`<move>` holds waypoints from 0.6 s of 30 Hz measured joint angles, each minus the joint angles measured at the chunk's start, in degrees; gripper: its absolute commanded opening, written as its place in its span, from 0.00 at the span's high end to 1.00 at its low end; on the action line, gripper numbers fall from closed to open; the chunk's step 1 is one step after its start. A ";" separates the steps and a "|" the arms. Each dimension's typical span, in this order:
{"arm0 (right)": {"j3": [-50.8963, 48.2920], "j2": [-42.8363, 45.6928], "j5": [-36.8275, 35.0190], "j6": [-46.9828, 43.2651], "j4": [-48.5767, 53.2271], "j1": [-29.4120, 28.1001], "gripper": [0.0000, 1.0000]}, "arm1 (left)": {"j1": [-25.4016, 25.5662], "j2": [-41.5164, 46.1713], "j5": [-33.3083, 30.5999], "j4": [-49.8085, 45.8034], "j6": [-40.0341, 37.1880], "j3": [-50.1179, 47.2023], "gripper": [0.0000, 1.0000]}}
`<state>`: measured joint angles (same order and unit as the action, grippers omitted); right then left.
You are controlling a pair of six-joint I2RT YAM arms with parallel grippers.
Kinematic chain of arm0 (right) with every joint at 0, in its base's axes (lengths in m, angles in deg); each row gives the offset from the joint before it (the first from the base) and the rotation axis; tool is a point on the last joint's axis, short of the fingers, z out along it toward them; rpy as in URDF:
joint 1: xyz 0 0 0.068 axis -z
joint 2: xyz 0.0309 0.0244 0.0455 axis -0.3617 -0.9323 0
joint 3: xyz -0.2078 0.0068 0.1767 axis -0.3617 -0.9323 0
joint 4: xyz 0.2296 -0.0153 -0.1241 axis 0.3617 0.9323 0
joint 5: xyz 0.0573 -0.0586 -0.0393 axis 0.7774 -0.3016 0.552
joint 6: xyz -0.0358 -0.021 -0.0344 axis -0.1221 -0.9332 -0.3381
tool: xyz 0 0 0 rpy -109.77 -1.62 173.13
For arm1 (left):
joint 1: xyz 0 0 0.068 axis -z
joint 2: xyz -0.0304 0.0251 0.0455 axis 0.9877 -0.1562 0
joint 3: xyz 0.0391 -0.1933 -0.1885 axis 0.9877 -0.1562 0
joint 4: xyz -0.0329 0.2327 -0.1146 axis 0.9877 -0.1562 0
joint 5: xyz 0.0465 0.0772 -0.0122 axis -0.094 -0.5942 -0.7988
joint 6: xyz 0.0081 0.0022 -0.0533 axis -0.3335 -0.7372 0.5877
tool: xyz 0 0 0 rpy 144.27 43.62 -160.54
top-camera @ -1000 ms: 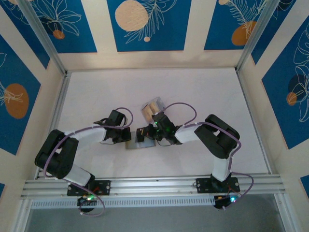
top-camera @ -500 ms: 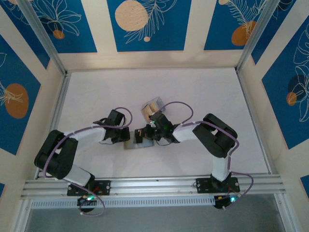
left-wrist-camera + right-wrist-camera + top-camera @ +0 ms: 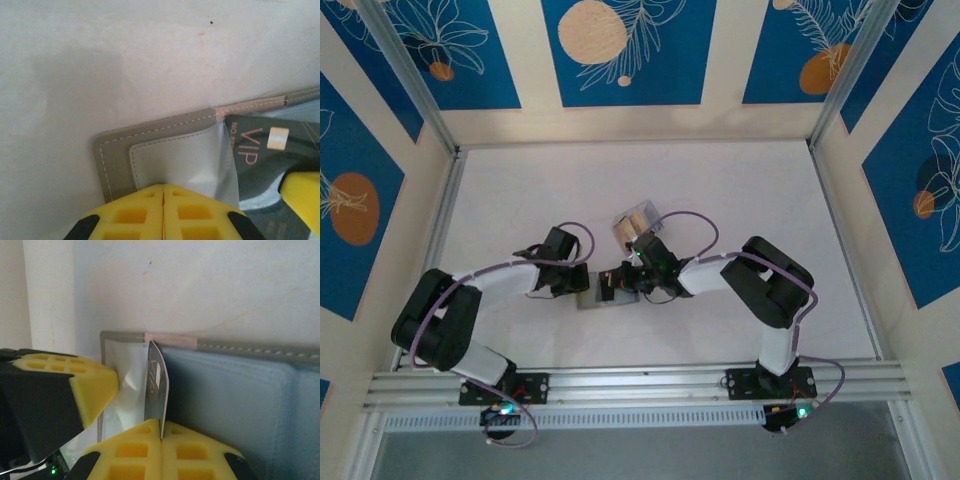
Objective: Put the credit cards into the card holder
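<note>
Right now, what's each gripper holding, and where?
Right gripper: black VIP card, by its near edge. Left gripper: card holder, by its pale pocket flap.

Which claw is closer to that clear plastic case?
Right. The right gripper is just nearside of the clear case; the left gripper lies farther off, leftward.

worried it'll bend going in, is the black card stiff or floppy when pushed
Likely a bit floppy: the black card stands bowed on edge in the right fingers. Probably light and thin, so it might twist or slip if it snags on the wallet pocket.
</note>
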<state>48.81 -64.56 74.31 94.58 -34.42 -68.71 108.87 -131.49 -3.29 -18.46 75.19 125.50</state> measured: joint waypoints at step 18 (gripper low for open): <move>0.20 -2.34 5.60 -0.61 -2.89 -0.15 1.00 | 2.08 0.17 -3.28 0.24 1.11 0.20 0.94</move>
<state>49.01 -66.90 79.91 93.97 -37.30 -68.87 110.95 -131.31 -6.57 -18.22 76.30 125.70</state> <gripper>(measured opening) 0.066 0.063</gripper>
